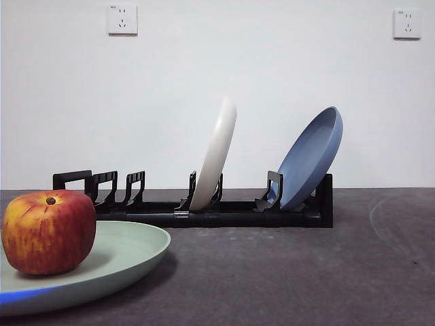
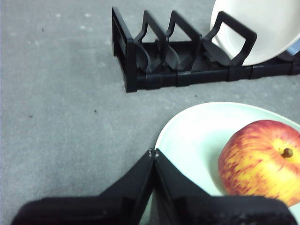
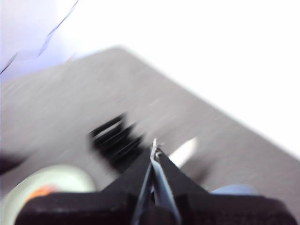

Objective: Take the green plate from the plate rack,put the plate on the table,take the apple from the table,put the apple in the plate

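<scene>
The apple [image 1: 49, 231] sits in the plate [image 1: 129, 248], so both grippers, left [image 2: 153, 152] and right [image 3: 154, 145], are clenched empty, clear above.

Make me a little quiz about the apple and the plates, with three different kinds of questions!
1. True or false: the apple lies in the green plate.
2. Which plates stand in the plate rack?
A. the cream-white plate and the blue plate
B. only the blue plate
C. none
3. Fill in the missing word: the left gripper has its jaws ____ and holds nothing.

Key
1. True. The green plate lies flat on the table with the apple in it.
2. A. Both lean in the rack's slots.
3. Shut. The right gripper is shut and empty too.
</scene>
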You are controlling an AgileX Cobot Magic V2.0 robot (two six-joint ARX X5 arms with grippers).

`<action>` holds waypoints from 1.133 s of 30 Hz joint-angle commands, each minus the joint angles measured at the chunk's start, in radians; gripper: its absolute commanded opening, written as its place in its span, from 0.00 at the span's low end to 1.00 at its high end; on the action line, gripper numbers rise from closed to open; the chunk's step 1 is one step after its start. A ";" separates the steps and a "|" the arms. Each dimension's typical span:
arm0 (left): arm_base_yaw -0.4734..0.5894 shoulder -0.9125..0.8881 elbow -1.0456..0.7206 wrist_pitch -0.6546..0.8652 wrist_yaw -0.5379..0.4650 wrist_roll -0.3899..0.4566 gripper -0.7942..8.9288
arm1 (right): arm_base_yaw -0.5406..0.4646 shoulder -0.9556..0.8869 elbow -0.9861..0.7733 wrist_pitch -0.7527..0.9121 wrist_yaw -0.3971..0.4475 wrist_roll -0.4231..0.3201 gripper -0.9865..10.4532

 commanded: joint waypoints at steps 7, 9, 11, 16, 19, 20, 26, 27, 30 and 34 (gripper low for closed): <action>0.003 0.026 -0.008 0.027 -0.003 0.014 0.08 | -0.330 -0.399 -0.898 0.543 -0.009 0.140 0.09; 0.003 0.031 -0.008 0.029 -0.003 0.014 0.08 | -0.390 -0.473 -1.057 0.628 -0.009 0.143 0.09; 0.003 0.032 -0.007 0.029 -0.003 0.014 0.08 | -0.440 -0.539 -1.189 0.700 -0.009 0.143 0.09; 0.003 0.033 -0.007 0.029 -0.003 0.014 0.08 | -0.540 -0.724 -1.455 0.796 -0.008 0.144 0.09; 0.003 0.033 -0.007 0.029 -0.003 0.014 0.08 | -0.570 -0.821 -1.558 0.792 -0.004 0.144 0.09; 0.003 0.033 -0.007 0.029 -0.003 0.014 0.08 | -0.576 -0.857 -1.592 0.793 -0.002 0.144 0.09; 0.003 0.033 -0.007 0.029 -0.003 0.014 0.08 | -0.582 -1.042 -1.730 0.792 -0.002 0.151 0.09; 0.003 0.033 -0.007 0.029 -0.003 0.014 0.08 | -0.582 -1.064 -1.747 0.792 -0.002 0.151 0.09; 0.003 0.033 -0.007 0.029 -0.003 0.014 0.08 | -0.582 -1.131 -1.758 0.683 0.015 0.156 0.09; 0.003 0.033 -0.007 0.029 -0.003 0.014 0.08 | -0.582 -1.212 -1.758 0.686 0.034 0.159 0.09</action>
